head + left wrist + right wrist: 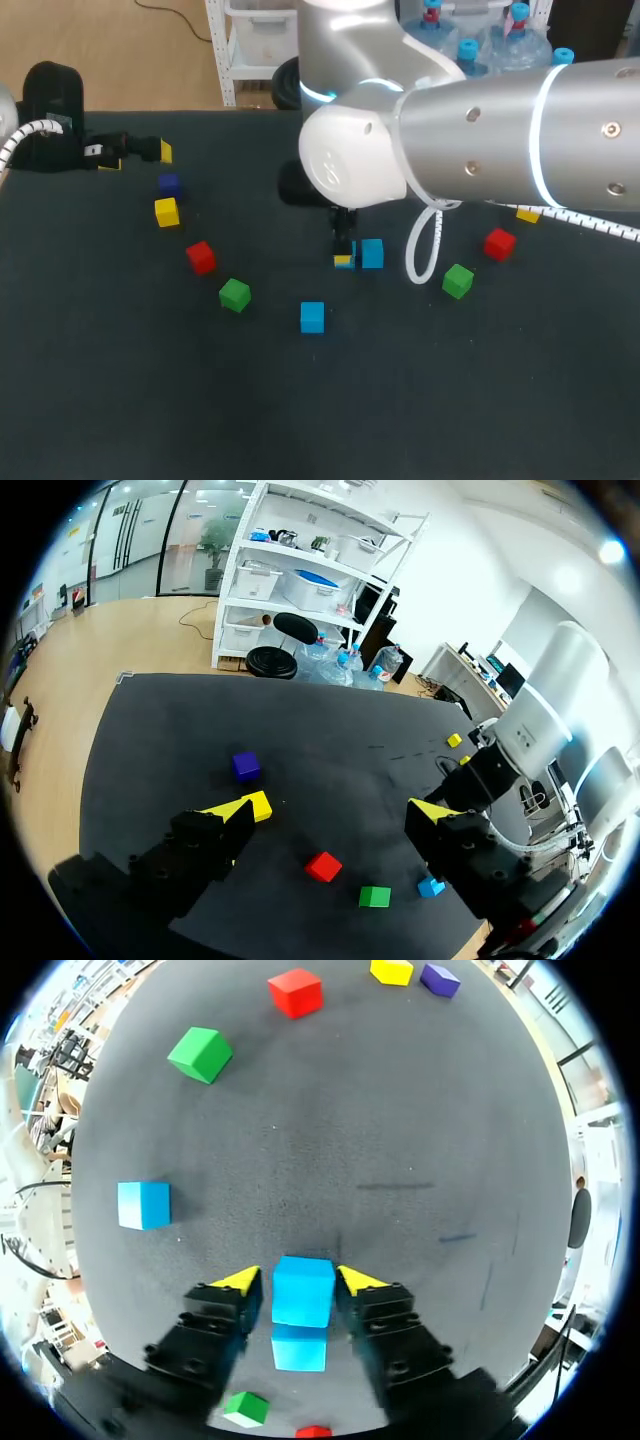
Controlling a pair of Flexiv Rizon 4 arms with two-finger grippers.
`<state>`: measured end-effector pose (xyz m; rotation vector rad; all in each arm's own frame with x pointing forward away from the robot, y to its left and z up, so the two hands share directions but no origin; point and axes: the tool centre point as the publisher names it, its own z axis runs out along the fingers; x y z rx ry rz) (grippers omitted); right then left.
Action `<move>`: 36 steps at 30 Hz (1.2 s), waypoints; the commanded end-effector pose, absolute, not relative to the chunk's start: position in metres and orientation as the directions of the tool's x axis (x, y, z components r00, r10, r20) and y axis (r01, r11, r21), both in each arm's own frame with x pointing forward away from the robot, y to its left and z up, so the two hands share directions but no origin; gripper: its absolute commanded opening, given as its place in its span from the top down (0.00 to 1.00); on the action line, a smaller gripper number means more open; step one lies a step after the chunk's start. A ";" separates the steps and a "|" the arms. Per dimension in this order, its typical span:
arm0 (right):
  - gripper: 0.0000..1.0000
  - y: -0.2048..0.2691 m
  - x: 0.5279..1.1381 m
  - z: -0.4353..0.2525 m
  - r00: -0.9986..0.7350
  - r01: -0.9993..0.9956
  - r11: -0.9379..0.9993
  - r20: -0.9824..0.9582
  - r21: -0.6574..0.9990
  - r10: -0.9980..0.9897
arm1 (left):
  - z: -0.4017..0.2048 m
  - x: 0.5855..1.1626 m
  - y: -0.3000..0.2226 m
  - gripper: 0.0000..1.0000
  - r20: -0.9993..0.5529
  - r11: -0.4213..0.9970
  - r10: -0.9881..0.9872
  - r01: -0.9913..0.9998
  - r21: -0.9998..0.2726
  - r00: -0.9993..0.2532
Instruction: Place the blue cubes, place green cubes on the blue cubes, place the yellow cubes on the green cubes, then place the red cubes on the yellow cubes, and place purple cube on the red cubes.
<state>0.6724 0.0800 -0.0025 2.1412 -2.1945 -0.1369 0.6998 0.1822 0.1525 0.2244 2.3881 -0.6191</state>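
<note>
My right hand (300, 1278) is pinching a blue cube (303, 1298), with one yellow finger pressed on each side of it. A second blue cube (298, 1348) sits just behind the one I hold, under my wrist. It is very close, maybe touching, but I cannot tell. A third blue cube (143, 1205) is off to one side of my fingers, well apart. I think this step is setting the blue cubes down as the bottom row. I cannot tell if my cube is down on the table (400, 1140) yet. To do this well, I should rest it flat, with its side lined up straight with the cube behind it. Then I should spread my fingers only a little and lift straight up, so I bump neither cube. A crooked bottom row would make the next cubes wobble. A green cube (200, 1054) lies far ahead of my fingers. My left hand (332, 810) is spread wide with nothing in it.
</note>
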 end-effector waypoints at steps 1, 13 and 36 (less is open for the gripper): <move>0.95 0.079 0.669 -0.001 -0.024 -0.993 0.022 -0.013 0.114 -1.000 | 0.151 0.700 0.184 0.00 -0.640 0.868 0.001 0.318 -0.381 -0.769; 0.91 0.079 0.668 -0.002 -0.027 -0.993 0.025 -0.016 0.117 -1.000 | 0.151 0.700 0.184 0.00 -0.640 0.868 0.001 0.318 -0.381 -0.769; 0.00 0.086 0.652 0.030 -0.042 -0.997 0.037 -0.090 0.064 -0.995 | 0.151 0.700 0.184 0.00 -0.640 0.868 0.001 0.318 -0.381 -0.769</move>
